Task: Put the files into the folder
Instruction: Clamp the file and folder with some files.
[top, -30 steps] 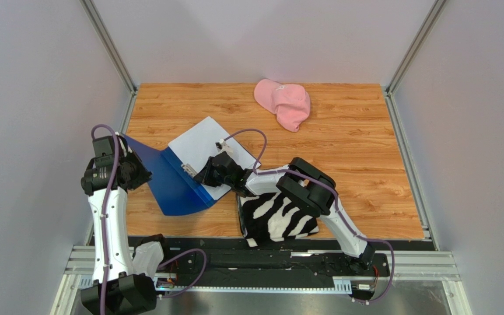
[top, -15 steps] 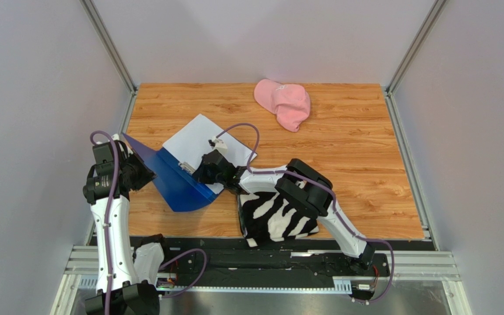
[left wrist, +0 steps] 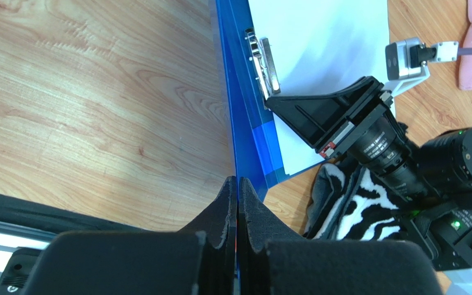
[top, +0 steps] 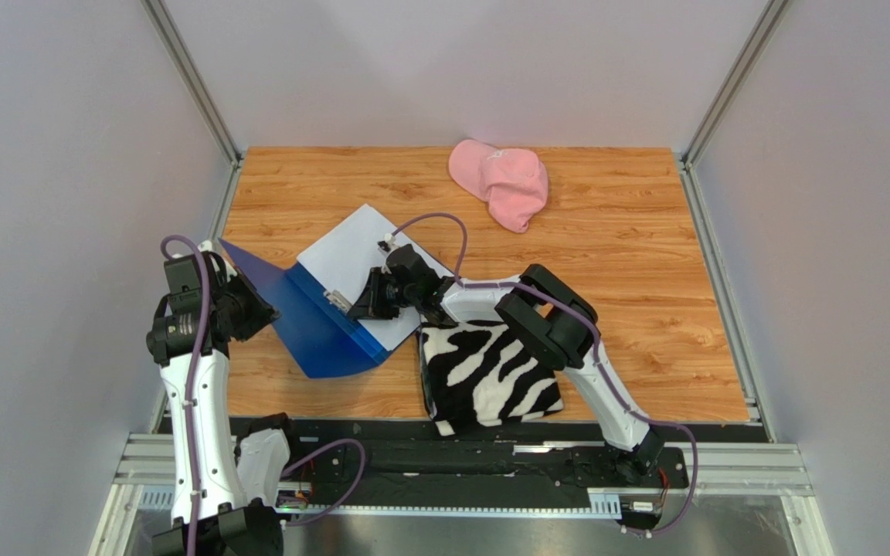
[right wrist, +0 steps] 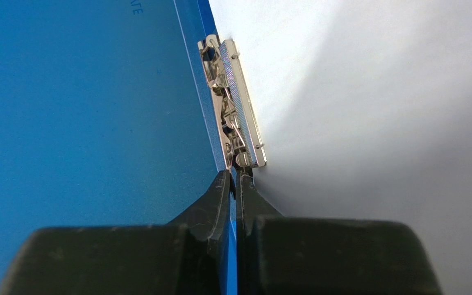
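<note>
The blue folder (top: 299,319) lies open on the wood table, its left cover tilted up. My left gripper (top: 255,311) is shut on that cover's edge; the left wrist view shows the jaws (left wrist: 238,184) closed on the thin blue sheet (left wrist: 244,135). White files (top: 357,255) lie on the folder's right half beside the metal clip (top: 331,299). My right gripper (top: 359,307) is shut, its tips (right wrist: 235,178) touching the near end of the clip (right wrist: 235,104), between the blue cover (right wrist: 84,104) and the paper (right wrist: 374,92). I cannot tell whether it pinches the clip.
A zebra-striped folded cloth (top: 490,371) lies at the front under the right arm, just right of the folder. A pink cap (top: 502,180) lies at the back centre. Grey walls with metal rails enclose the table on the left, right and back.
The folder and paper shifted slightly left, then back right. My right wrist swung toward the back while its tips stayed at the clip. The left gripper kept hold of the raised cover.
</note>
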`<move>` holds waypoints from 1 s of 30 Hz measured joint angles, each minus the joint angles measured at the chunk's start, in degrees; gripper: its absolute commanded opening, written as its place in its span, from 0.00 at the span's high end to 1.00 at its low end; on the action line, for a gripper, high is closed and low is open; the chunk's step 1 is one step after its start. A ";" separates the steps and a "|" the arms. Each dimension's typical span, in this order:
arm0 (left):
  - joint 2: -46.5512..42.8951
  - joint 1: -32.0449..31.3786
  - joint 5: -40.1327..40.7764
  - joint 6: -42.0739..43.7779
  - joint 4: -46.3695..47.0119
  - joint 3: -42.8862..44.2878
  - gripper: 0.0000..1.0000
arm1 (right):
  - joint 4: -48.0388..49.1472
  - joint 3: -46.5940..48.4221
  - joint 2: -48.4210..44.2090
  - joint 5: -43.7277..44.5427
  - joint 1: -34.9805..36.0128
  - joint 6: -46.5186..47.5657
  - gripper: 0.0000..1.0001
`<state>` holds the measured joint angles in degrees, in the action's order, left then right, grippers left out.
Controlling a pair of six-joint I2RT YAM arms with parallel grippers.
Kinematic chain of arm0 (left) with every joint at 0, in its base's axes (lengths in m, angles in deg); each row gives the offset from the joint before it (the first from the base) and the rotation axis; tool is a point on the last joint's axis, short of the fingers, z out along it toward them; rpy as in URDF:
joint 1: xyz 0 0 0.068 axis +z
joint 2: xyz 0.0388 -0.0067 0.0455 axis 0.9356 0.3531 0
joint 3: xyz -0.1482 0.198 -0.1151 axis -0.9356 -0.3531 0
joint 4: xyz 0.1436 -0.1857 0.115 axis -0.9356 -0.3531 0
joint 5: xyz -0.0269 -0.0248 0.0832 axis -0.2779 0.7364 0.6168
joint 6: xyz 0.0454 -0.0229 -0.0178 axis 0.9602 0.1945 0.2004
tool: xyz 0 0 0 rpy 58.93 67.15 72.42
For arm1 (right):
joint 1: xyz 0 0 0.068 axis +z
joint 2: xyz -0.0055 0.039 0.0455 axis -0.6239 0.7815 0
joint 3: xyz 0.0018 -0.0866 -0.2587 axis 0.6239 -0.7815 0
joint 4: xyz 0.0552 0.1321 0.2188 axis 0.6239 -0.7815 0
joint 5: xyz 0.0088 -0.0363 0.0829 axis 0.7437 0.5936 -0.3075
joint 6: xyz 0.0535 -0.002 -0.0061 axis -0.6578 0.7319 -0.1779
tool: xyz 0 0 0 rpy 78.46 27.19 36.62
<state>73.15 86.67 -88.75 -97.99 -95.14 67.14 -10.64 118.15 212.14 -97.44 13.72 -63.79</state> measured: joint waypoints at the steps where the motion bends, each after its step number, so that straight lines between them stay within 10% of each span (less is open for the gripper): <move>1: -0.17 0.00 0.00 -0.02 -0.17 -0.02 1.00 | 0.02 0.22 0.28 -1.18 -0.31 -0.55 0.94; 14: -0.72 0.00 0.04 -0.24 -1.09 -0.22 1.00 | -0.68 0.37 1.29 -6.47 -1.95 -4.31 1.00; 30: -1.95 0.04 0.96 -1.05 0.98 -0.55 1.00 | -2.95 3.30 1.22 16.79 5.75 0.09 0.88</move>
<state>71.20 86.71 -87.79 -99.03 -94.16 66.59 -13.60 121.45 213.36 -80.66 19.46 -63.70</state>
